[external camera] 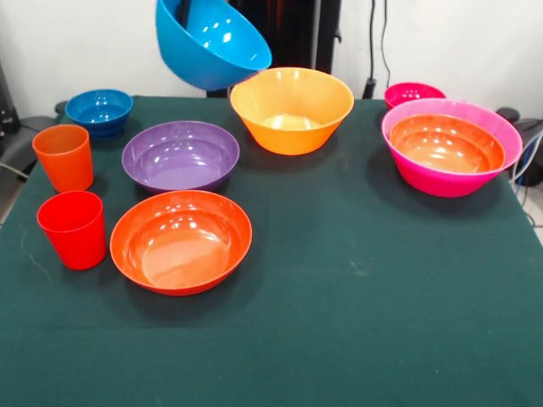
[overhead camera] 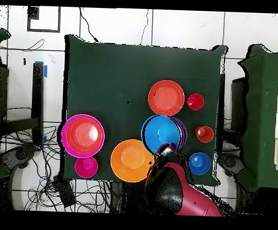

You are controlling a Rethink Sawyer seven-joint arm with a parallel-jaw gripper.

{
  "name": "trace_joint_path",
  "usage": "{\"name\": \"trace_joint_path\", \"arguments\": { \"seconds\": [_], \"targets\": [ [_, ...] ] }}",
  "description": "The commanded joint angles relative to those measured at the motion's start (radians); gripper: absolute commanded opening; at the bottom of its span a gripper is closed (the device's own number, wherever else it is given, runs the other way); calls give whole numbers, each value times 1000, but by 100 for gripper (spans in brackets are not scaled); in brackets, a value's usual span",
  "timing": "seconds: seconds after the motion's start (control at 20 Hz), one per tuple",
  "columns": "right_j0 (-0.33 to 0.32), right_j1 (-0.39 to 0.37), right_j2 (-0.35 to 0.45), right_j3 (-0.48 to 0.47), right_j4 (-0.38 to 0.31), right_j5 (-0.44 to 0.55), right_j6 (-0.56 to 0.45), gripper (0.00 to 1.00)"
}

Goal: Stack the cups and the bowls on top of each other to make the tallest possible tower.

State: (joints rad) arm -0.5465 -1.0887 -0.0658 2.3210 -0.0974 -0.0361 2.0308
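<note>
My gripper (overhead camera: pixel 165 150) is shut on the rim of a large blue bowl (external camera: pixel 212 42), which hangs tilted in the air above the purple bowl (external camera: pixel 180 155). In the overhead view the blue bowl (overhead camera: pixel 160 133) hides most of the purple bowl (overhead camera: pixel 183 132). The tower is the large pink bowl (external camera: pixel 441 182) with a red-orange bowl (external camera: pixel 445 142) nested inside, at the right. A yellow-orange bowl (external camera: pixel 292 108) stands beside the held bowl. A second red-orange bowl (external camera: pixel 181 241), an orange cup (external camera: pixel 64 157), a red cup (external camera: pixel 73 229) and a small blue bowl (external camera: pixel 99 108) stand at the left.
A small pink-red bowl (external camera: pixel 413 91) stands behind the pink bowl at the table's far edge. The green cloth (external camera: pixel 382 297) covers the table. Chairs and cables lie on the floor around the table in the overhead view.
</note>
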Motion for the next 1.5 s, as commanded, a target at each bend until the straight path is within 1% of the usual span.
{"name": "trace_joint_path", "arguments": {
  "seconds": [0.05,0.1,0.3,0.4,0.55,0.6,0.8,0.95,1.1,1.2,1.3,1.45,1.5],
  "targets": [
    [35,134,63,200,-129,-208,186,0],
    [42,151,52,213,-139,-244,198,0],
    [52,196,38,246,-169,-315,216,0],
    [66,229,27,254,-174,-354,226,0],
    [84,258,18,263,-170,-394,239,0],
    [105,287,9,268,-160,-433,254,0],
    [170,337,5,289,-118,-502,303,0],
    [228,397,3,298,-89,-571,358,0],
    [312,482,6,291,-48,-662,443,0],
    [368,522,8,284,-18,-704,494,0],
    [419,550,16,277,13,-730,539,0],
    [476,581,25,264,50,-754,596,0],
    [507,588,29,262,72,-763,623,0]
  ]
}}
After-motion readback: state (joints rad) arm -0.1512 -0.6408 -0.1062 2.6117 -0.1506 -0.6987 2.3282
